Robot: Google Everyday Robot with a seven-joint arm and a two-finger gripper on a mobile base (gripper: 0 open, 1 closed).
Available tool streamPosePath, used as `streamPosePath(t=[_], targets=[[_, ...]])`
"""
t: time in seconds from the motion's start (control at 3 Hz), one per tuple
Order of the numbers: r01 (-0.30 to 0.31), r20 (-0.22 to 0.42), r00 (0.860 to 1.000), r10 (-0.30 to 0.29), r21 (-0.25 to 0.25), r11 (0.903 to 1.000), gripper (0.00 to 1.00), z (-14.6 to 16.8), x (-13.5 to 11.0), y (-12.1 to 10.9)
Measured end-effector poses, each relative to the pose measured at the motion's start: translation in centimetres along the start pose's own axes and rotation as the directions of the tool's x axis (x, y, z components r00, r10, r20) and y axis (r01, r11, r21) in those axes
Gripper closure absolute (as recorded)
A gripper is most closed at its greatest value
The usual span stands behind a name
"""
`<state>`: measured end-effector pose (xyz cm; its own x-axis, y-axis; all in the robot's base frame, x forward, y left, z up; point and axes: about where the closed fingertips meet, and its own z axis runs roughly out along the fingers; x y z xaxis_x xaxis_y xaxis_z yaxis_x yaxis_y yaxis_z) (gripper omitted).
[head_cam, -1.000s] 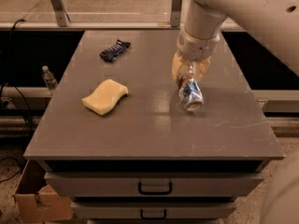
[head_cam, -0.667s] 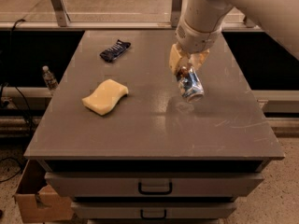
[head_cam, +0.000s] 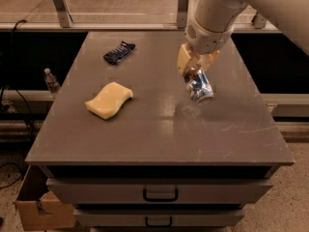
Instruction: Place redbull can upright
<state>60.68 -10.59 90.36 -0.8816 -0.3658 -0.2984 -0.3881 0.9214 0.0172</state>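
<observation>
The redbull can (head_cam: 200,86), blue and silver and dented, hangs tilted in my gripper (head_cam: 194,67) above the right middle of the grey table (head_cam: 159,124). Its silver end points down and to the right. The can is lifted off the tabletop, and a faint reflection of it shows on the surface below. My gripper is shut on the can's upper end, with the cream-coloured fingers (head_cam: 184,59) on either side of it. The white arm comes in from the upper right.
A yellow sponge (head_cam: 109,100) lies on the left middle of the table. A dark blue crinkled snack wrapper (head_cam: 119,52) lies at the back left. Drawers sit under the tabletop. A water bottle (head_cam: 50,81) stands on a ledge to the left, and a cardboard box (head_cam: 36,204) sits on the floor.
My gripper has lifted the can off the tabletop and carried it a little toward the back. The can now hangs tilted in the air.
</observation>
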Motion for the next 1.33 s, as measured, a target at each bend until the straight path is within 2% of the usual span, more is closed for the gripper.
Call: streamPosePath(t=[0.33, 0.67, 1.0, 1.33], targets=[[0.084, 0.055, 0.995, -0.082, -0.042, 0.9956, 1.00, -1.2, 0.0, -0.2], [0.192, 0.153, 0.972, -0.176, -0.098, 0.9765, 1.00, -2.2, 0.2, -0.1], [0.286, 0.263, 0.934, -0.239, -0.154, 0.9458, 1.00, -2.8, 0.6, -0.1], [0.334, 0.387, 0.891, -0.237, -0.207, 0.9195, 1.00, -2.8, 0.8, -0.4]])
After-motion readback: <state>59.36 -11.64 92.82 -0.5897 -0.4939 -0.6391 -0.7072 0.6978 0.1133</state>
